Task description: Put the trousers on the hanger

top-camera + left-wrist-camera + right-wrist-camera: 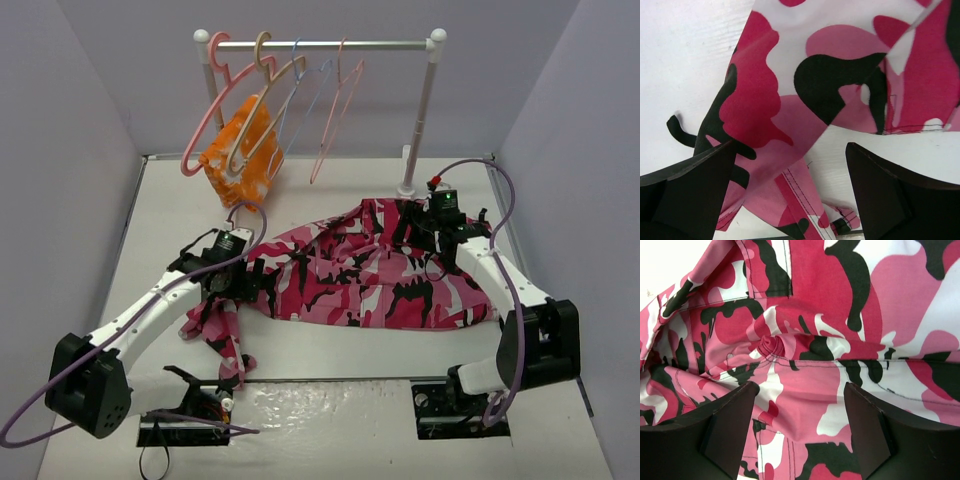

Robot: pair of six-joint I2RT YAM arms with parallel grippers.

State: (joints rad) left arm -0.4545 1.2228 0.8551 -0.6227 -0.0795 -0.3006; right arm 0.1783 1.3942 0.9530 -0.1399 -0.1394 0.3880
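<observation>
The camouflage trousers (370,280) lie crumpled on the white table, spread from the left arm to the right arm, with one leg trailing toward the front left. The beige hanger (268,78) hangs on the rack at the back left, away from both arms. My left gripper (262,282) hovers open over the trousers' left part; in its wrist view (790,150) the fabric (790,65) and bare table lie between the fingers, ungripped. My right gripper (425,228) stands open above the back right part; its wrist view (800,386) has puckered cloth (810,315) below the jaws.
A white clothes rack (425,120) stands at the back, its foot just behind the trousers. On it hang a thick pink hanger (205,120), thin blue and pink wire hangers (330,110), and an orange-and-white cloth (243,150). Grey walls enclose the table's sides.
</observation>
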